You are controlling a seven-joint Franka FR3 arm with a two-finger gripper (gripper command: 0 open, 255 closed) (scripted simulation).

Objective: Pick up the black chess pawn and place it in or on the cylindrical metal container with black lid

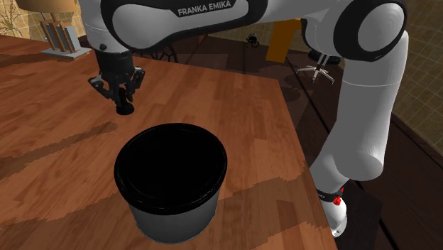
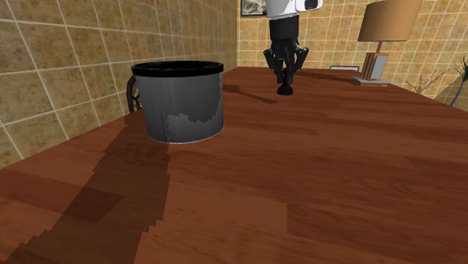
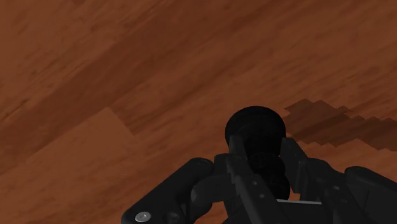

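The pick-up half of the job looks done or all but done: the end effector (image 1: 125, 99) is clenched on the black pawn (image 1: 126, 109), its two fingers clasping the piece from either side just above the round base, as the wrist view shows plainly (image 3: 256, 127). The pawn hangs upright below the fingers, very low over the wooden counter (image 1: 234, 106); whether its base has cleared the wood or rests on it I cannot tell. What is left is the carry and the drop. The grey metal container (image 1: 174, 220) with its black top stands well apart from the pawn, nearer the arm's stand in the shoulder view and towards the second exterior view's left (image 2: 180, 105). By my reckoning the pawn has to be raised above the black rim, brought across over the container and let go there; none of that has begun.
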